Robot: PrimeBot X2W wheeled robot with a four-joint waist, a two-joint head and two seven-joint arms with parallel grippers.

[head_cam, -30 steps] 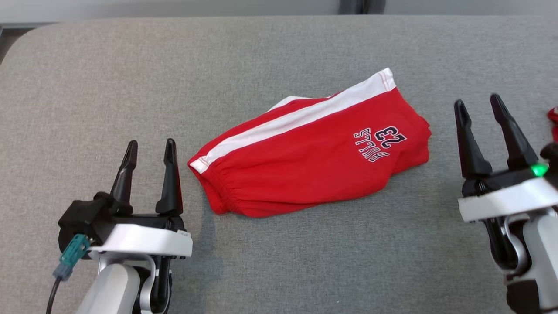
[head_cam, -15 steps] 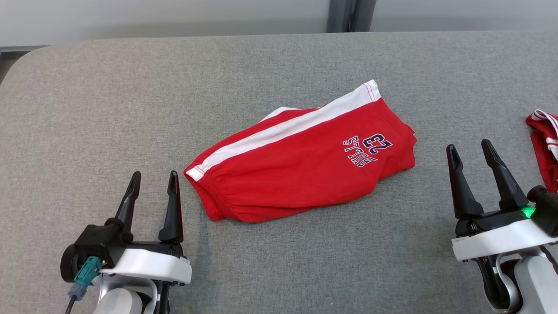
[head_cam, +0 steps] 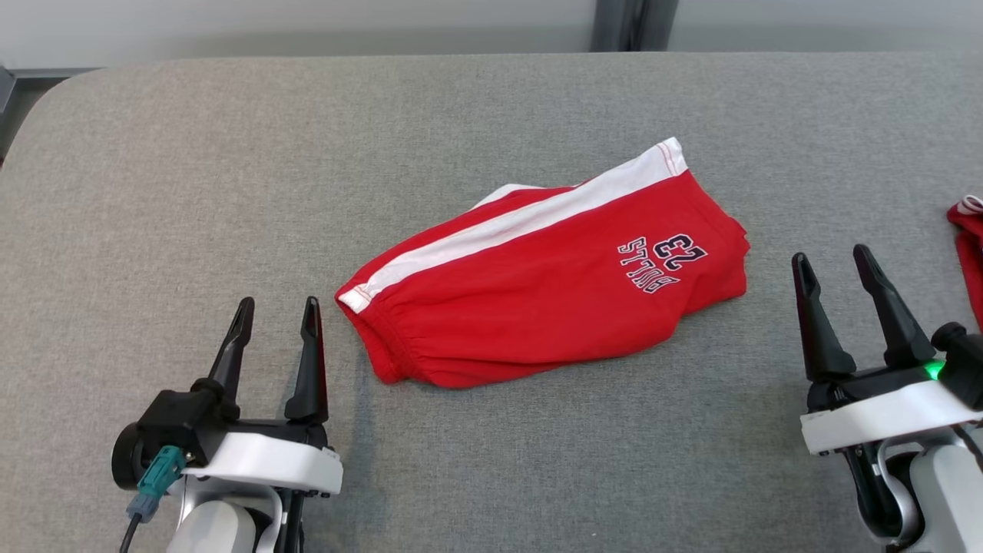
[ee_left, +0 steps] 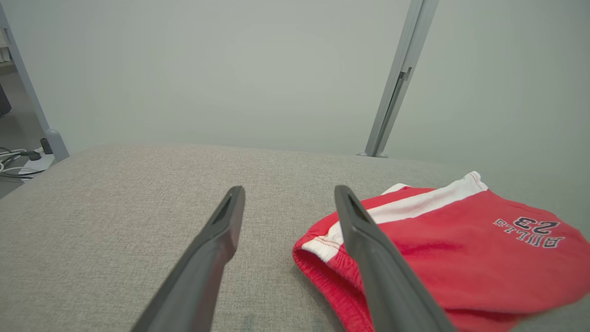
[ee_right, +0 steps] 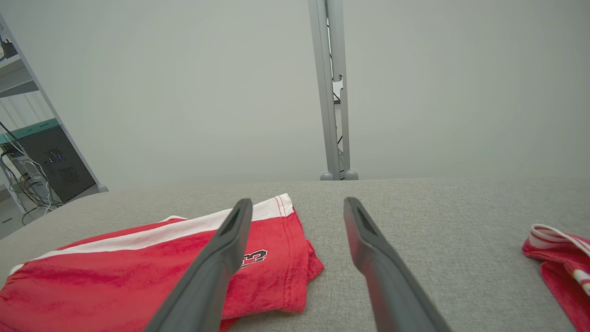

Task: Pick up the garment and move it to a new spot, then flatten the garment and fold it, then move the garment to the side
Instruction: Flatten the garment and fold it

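Folded red shorts (head_cam: 537,307) lie on the grey counter (head_cam: 192,192) between the left tool (head_cam: 278,303) and right tool (head_cam: 831,255), both spread wide and touching nothing.

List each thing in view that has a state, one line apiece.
red shorts: folded over, lying on the table, held by nothing.
second red garment: bunched on the table's right side, partly out of frame.
left hand: open, empty, beside the shorts' waistband end.
right hand: open, empty, clear of the shorts.
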